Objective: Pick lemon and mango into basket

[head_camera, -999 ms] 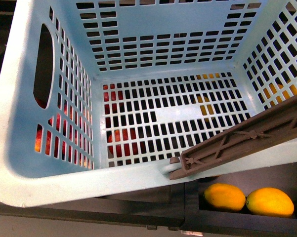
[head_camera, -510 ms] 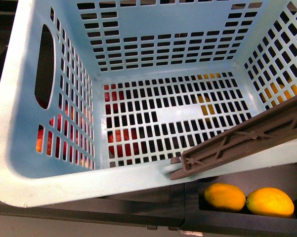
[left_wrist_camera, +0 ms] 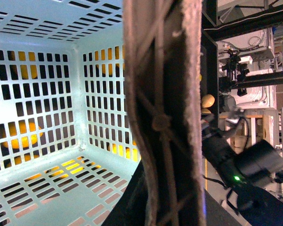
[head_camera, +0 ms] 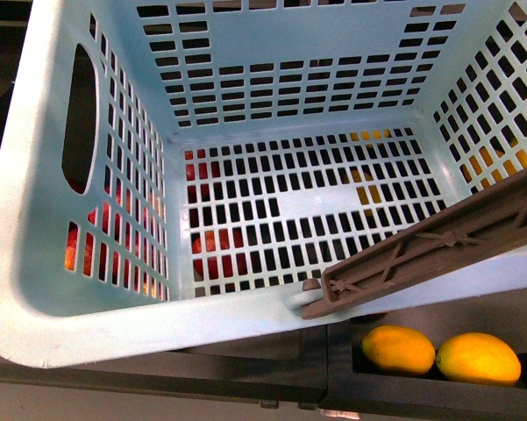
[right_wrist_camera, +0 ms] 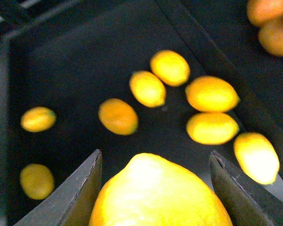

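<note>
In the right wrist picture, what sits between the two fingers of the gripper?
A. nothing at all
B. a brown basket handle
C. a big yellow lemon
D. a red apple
C: the lemon fills the gap between the dark fingers of the right gripper, well above the other lemons that lie in the dark tray.

The handle point(head_camera: 438, 250) lies across the near right rim of the basket point(head_camera: 35, 263), and two mangoes point(head_camera: 398, 349) sit side by side in a bin point(head_camera: 340, 386) just before that corner. A lemon point(right_wrist_camera: 157, 202) sits between the fingers of the right gripper point(right_wrist_camera: 155, 157), above a tray point(right_wrist_camera: 61, 70) of scattered lemons point(right_wrist_camera: 212, 94).
</note>
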Controlling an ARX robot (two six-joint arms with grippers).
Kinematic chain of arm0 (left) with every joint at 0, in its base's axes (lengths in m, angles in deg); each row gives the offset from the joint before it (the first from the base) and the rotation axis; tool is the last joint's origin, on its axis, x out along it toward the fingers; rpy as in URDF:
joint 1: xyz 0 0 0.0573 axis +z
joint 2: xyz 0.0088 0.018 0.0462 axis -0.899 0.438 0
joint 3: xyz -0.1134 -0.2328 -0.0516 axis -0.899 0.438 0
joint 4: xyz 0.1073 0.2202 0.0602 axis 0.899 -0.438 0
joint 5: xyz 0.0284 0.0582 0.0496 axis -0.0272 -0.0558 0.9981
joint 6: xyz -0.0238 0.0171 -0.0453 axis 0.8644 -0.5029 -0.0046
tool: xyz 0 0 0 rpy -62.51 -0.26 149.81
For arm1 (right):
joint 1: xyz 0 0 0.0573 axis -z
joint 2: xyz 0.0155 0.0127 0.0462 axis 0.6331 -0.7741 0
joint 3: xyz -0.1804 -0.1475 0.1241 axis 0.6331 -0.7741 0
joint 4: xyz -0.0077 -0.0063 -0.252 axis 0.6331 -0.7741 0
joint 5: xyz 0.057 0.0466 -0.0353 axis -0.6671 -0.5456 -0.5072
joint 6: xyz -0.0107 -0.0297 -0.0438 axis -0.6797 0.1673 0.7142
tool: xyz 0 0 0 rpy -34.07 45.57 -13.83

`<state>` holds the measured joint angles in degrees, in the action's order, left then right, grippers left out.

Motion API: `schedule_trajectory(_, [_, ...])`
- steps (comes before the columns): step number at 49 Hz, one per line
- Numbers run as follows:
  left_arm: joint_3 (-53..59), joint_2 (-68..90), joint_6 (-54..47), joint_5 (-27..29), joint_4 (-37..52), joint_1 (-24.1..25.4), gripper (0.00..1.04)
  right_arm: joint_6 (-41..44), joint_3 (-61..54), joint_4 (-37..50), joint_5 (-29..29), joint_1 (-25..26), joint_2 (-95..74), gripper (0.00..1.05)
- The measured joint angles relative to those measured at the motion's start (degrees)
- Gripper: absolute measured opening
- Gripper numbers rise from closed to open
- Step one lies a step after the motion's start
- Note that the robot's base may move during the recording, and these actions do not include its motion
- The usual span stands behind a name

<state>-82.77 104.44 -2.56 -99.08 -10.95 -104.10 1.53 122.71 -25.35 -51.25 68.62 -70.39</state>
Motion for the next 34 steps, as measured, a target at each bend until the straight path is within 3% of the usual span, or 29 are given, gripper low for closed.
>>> schedule_trajectory(13, [0.0,0.0,0.0,0.0,0.0,0.0,0.05,-4.1,-2.0,-4.3,0.0,-9.8,19.7,0.6])
schedule_trajectory(34, [0.0,0.0,0.0,0.2,0.0,0.0,0.05,-7.5,-5.4,-4.5,6.6,-29.2,24.4,0.6])
